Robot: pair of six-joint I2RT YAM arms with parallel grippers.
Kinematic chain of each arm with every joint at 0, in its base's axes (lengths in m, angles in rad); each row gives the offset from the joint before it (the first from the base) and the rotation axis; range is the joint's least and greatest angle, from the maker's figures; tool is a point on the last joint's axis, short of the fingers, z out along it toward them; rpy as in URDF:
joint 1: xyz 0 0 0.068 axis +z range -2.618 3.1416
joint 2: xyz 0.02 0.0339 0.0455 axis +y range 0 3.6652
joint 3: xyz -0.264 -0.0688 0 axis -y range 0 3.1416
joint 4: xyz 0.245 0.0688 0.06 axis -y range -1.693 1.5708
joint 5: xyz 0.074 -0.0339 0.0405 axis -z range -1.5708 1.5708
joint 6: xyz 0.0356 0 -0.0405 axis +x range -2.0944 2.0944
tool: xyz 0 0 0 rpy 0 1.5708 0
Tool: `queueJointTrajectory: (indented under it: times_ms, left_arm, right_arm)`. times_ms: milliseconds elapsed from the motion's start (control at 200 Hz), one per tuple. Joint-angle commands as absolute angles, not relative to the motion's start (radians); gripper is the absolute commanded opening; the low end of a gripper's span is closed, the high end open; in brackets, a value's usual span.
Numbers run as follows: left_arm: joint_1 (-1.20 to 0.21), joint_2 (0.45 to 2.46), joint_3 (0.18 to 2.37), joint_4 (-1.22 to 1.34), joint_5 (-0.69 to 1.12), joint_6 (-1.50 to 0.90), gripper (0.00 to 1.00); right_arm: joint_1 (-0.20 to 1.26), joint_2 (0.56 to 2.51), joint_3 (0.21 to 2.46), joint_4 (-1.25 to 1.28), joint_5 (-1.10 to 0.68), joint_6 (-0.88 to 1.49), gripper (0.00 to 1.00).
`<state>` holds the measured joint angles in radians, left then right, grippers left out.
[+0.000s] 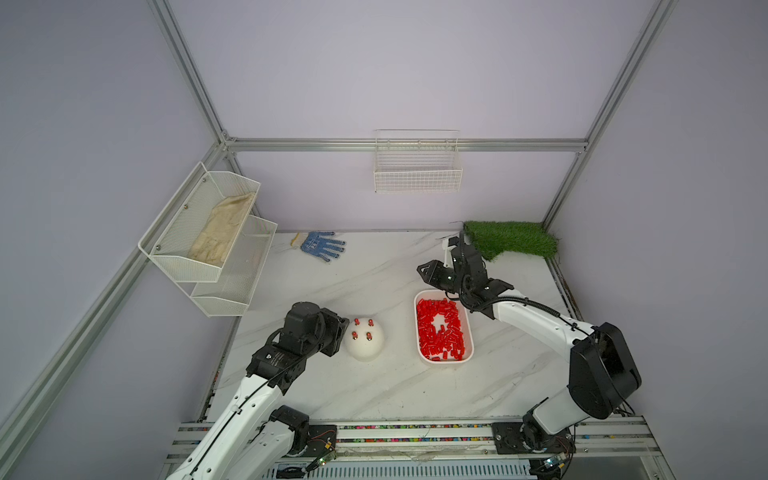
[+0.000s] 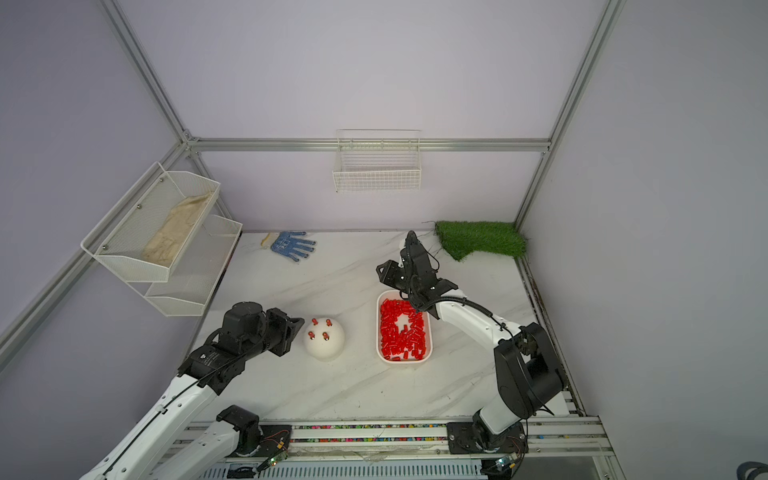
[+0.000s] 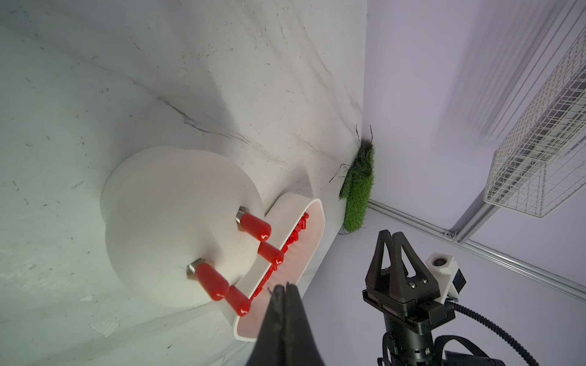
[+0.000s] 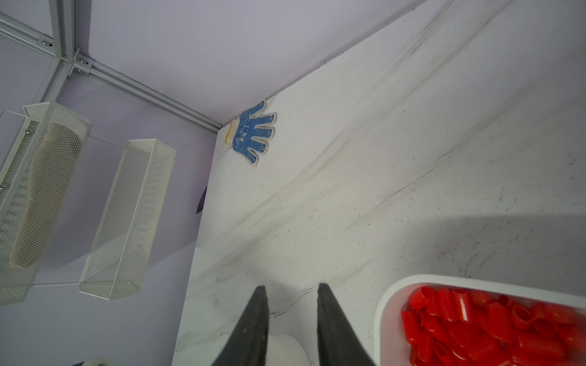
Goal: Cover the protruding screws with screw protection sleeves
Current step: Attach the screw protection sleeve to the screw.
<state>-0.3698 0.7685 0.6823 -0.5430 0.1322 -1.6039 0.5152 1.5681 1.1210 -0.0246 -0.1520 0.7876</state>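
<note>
Four protruding screws [image 3: 192, 267], all capped with red sleeves [image 3: 255, 227] on the white dome [image 3: 171, 221].

The dome stands in the front half of the worktop [image 1: 374, 386], nearer its left edge. The tray [image 1: 446, 363] of spare sleeves [image 1: 440, 332] is near on its right. The left gripper [image 3: 285, 287] is pinched closed on nothing beside the dome. The right gripper [image 4: 290, 286] hangs just beyond the tray's far end, jaws partly apart and empty. The capping looks complete, but the left arm should still move in closer to the dome's caps without brushing a cap askew.
</note>
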Motion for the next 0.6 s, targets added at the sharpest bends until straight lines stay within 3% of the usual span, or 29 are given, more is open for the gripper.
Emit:
queueJointTrajectory:
  times_ms: [0, 595]
  left_arm:
    - [-0.389, 0.769, 0.670, -0.532, 0.145, -1.586, 0.00]
    - [-0.419, 0.762, 0.574, -0.525, 0.132, -1.626, 0.00]
  right_arm:
    - [0.518, 1.563, 1.152, -0.044, -0.153, 0.785, 0.29]
    - [0.518, 1.544, 1.144, -0.048, -0.143, 0.785, 0.29]
